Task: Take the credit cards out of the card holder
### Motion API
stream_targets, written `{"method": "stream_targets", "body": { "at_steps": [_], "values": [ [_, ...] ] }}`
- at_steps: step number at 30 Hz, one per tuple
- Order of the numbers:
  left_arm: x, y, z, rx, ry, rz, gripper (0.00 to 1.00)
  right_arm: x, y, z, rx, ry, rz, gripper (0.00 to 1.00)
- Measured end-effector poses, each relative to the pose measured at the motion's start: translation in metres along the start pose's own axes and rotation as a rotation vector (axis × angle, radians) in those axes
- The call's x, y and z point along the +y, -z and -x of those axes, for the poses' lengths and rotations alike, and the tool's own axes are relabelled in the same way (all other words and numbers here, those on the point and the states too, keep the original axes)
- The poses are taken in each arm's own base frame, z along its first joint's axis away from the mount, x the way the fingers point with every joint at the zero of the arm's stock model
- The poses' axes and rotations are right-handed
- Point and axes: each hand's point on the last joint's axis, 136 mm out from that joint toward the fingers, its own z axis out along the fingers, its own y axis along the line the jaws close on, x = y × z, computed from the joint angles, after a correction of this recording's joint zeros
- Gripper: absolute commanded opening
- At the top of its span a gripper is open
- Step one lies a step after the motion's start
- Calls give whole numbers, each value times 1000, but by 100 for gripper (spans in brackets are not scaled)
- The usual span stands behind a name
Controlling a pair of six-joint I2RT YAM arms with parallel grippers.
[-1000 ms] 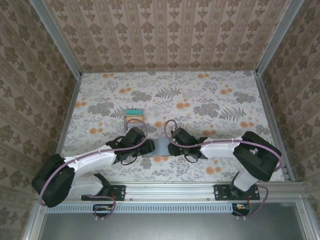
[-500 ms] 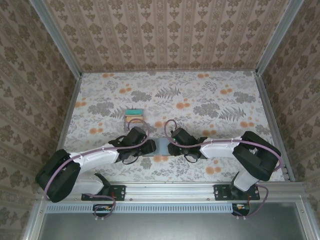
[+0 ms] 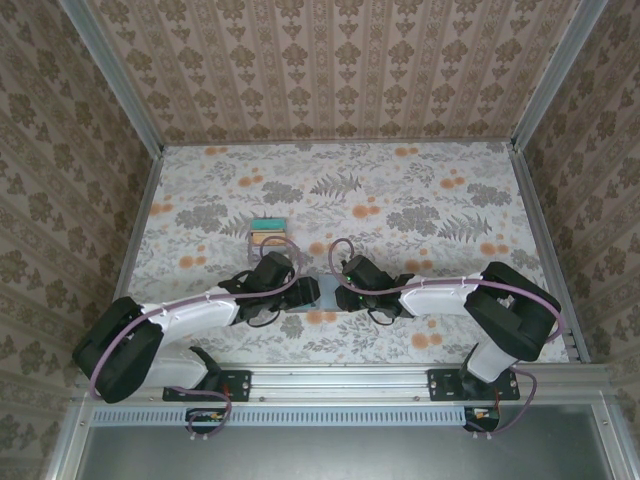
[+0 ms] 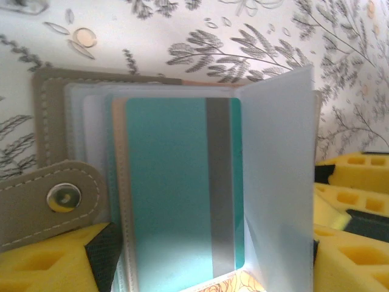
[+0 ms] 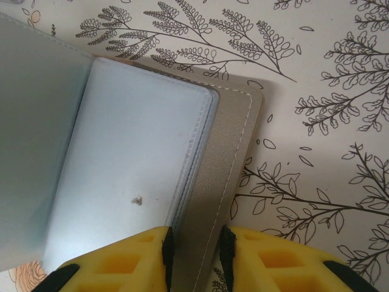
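Observation:
The card holder (image 4: 55,109) lies open on the floral table, brown-grey outside with pale plastic leaves (image 4: 276,182). A teal credit card (image 4: 170,188) with a grey stripe sits in its front slot, and an orange-tan card edge (image 4: 118,182) shows behind it. My left gripper (image 4: 208,237) is open, its yellow fingers (image 4: 36,261) wide apart on either side of the holder. My right gripper (image 5: 196,258) is partly open at the edge of the holder's brown-grey cover (image 5: 228,158). In the top view both grippers, left (image 3: 300,293) and right (image 3: 338,285), meet over the holder (image 3: 325,297).
A small stack of teal and tan cards (image 3: 267,232) lies on the table just beyond the left gripper. The holder's snap strap (image 4: 64,198) points toward the left finger. Metal rails (image 3: 135,215) and patterned walls enclose the table.
The left gripper's jaws have spread wider and it has edged slightly right over the holder. The right gripper stays partly open at the cover.

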Motion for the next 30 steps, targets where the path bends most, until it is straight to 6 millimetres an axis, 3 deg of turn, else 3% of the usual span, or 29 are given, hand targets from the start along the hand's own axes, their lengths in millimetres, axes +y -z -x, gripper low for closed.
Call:
{"method": "stream_targets", "body": {
  "at_steps": [2,15,25,30],
  "values": [
    [-4,0,1,-3,-12,-13,100,0,0,0,0,0,0,32],
    [-6,4,1,-5,-23,-15,100,0,3,2,-12,-4,-2,36],
    [0,11,1,-7,-29,7,100,-4,30,14,-72,-10,-23,39],
    [1,11,1,-4,-36,8,100,-5,33,14,-71,-9,-26,39]
  ]
}}
